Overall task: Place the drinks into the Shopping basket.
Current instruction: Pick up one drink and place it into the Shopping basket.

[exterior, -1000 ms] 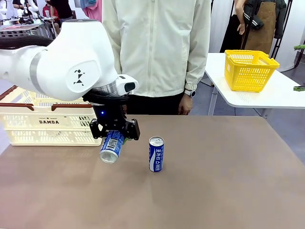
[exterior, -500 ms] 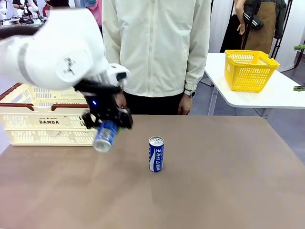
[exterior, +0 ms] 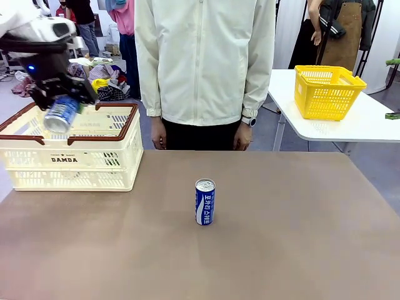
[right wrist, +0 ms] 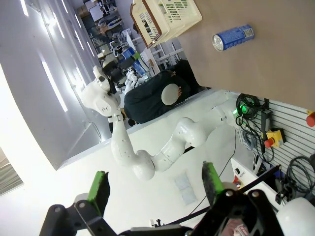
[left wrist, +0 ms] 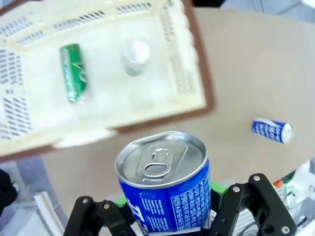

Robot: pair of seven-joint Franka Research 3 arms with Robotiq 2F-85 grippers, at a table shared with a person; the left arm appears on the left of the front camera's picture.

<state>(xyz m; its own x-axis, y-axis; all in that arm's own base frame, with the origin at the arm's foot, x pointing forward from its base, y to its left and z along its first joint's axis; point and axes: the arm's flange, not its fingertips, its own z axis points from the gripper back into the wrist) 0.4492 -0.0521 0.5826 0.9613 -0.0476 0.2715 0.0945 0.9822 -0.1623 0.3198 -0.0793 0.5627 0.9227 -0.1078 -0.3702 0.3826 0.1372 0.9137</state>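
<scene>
The left jaws [left wrist: 167, 216] grip a can [left wrist: 165, 184] tilted above the basket [exterior: 128, 134]. Released here, it could strike the bottle [left wrist: 135, 55] beyond them. The right jaws [right wrist: 155, 187] gape empty.

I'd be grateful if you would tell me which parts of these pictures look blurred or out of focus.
Front view: the left gripper and its held can are slightly motion-smeared; the standing can is crisp. Left wrist view: the held can is sharp, the Shopping basket behind it soft. Right wrist view: sharp, with wide-angle bending.
</scene>
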